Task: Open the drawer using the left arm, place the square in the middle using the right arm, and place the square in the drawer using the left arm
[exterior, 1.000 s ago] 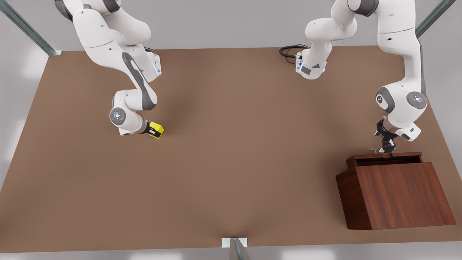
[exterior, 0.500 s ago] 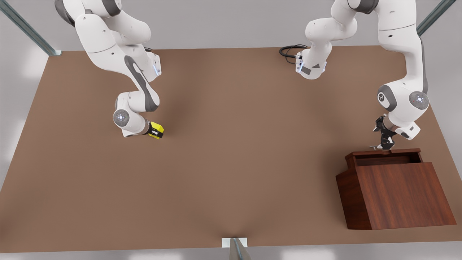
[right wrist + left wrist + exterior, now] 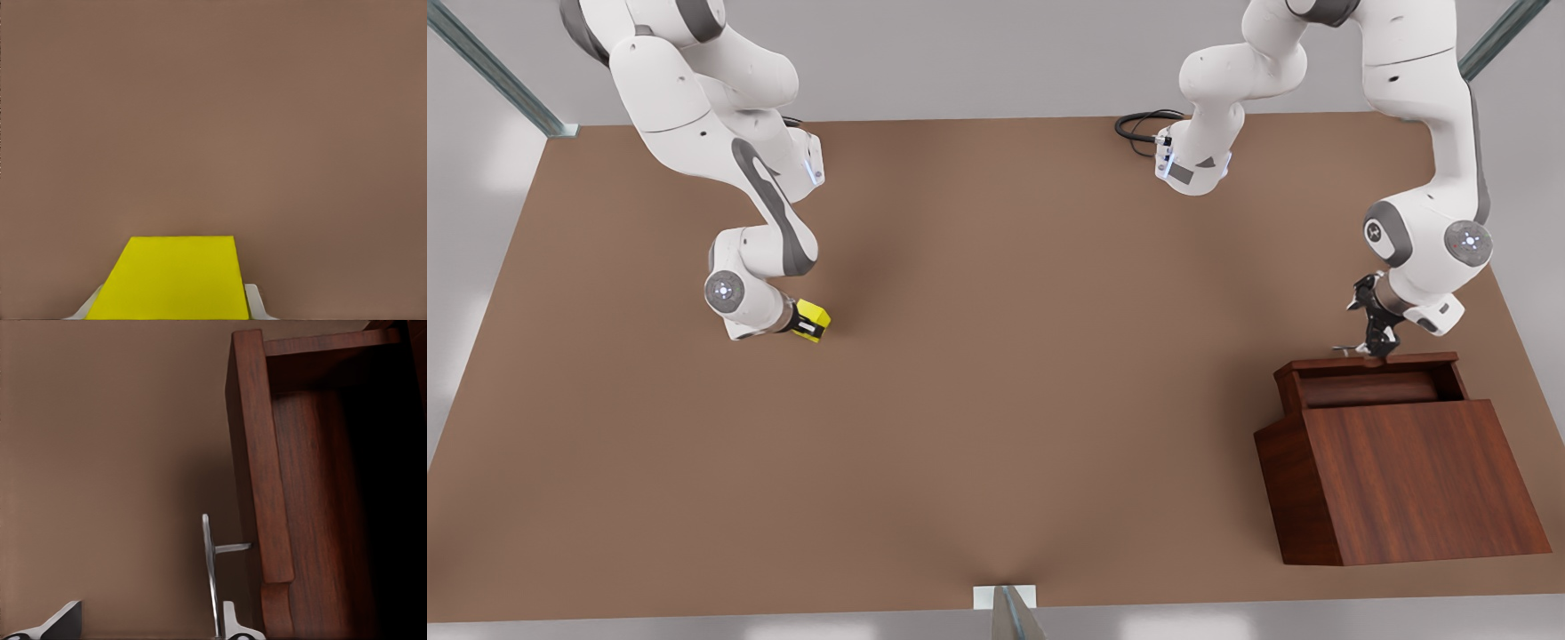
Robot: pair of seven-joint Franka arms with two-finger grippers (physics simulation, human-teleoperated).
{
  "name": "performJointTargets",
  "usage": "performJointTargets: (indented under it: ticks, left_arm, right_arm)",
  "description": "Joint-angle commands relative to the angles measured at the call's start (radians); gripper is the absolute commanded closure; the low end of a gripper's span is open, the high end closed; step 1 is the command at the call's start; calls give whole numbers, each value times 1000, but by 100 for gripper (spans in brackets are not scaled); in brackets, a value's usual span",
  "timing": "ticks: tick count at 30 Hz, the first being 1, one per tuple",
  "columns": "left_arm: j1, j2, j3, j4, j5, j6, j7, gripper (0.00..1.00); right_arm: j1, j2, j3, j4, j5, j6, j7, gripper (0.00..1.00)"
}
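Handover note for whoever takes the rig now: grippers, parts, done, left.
Left gripper: at the silver handle of the drawer; grip itself unclear.
Right gripper: shut on the square, low over the table on the front view's left.
Done: drawer partly out of the wooden box; square gripped.
Left: finish the pull if needed, set the square mid-table, left arm moves it into the drawer.

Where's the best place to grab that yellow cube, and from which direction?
Grip the square across two opposite flat side faces, coming down from above, since it sits low on the table. The right gripper is shut on it that way.
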Motion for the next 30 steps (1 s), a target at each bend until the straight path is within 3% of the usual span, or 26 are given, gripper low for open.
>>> performJointTargets:
  ticks: [1, 7, 10, 16, 20, 22, 26, 28, 30]
  left_arm:
    - [0, -1, 0, 0, 1, -4, -1, 0]
    - [0, -13, 0, 0, 23, -32, -1, 0]
    - [4, -15, 0, 0, 24, -50, 0, 0]
    - [6, -46, 0, -2, 24, -115, -1, 0]
    - [3, -95, -3, 15, 23, -245, -15, 0]
    - [-3, -135, -52, 158, -5, -504, -49, 0]
    - [-3, -61, -215, 524, -33, -832, 255, 0]
    - [-3, 39, -285, 730, -30, -955, 773, 0]
    - [-5, 43, -330, 742, -31, -949, 1462, 0]
  right_arm:
    - [0, 0, 0, 0, 0, 0, 0, 40]
    - [0, -12, -2, 26, 0, -29, 5, 45]
    - [0, -8, -3, 134, 0, -113, 26, 45]
    - [61, 129, 3, 607, 0, -460, 287, 45]
    - [259, 264, 3, 845, 4, -460, 566, 46]
    - [400, 393, 3, 1022, 4, -466, 729, 46]
    - [499, 445, 3, 1117, 12, -469, 819, 46]
    - [561, 456, 2, 1119, 3, -469, 908, 49]
    - [629, 532, -3, 1206, -8, -462, 1020, 50]
